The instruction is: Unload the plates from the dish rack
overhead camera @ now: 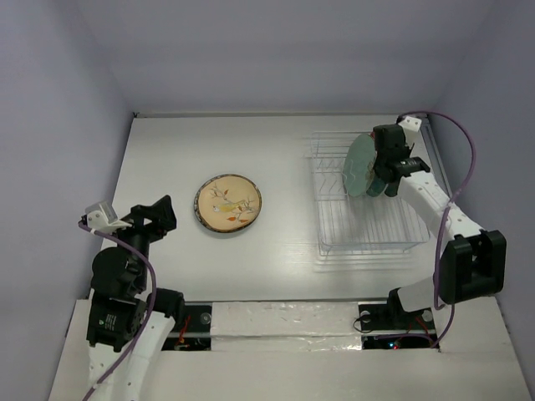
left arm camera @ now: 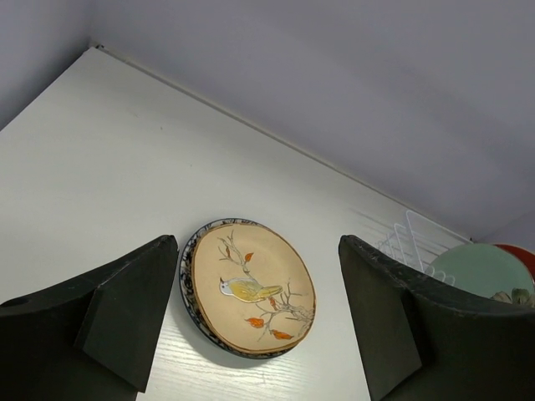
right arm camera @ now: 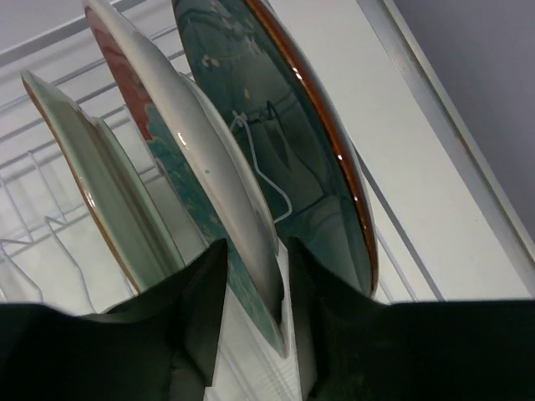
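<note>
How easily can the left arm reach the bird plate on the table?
Probably easily, yes: the left gripper is open, the bird plate lies flat on the table just ahead, and nothing stands between them.

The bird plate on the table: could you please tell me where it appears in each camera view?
Top external: the bird plate lies flat, left of centre.
Left wrist: the bird plate sits at lower centre.
Right wrist: not in it.
Shared landmark: the dish rack, right of centre from above, at the right edge in the left wrist view, filling the right wrist view.
</note>
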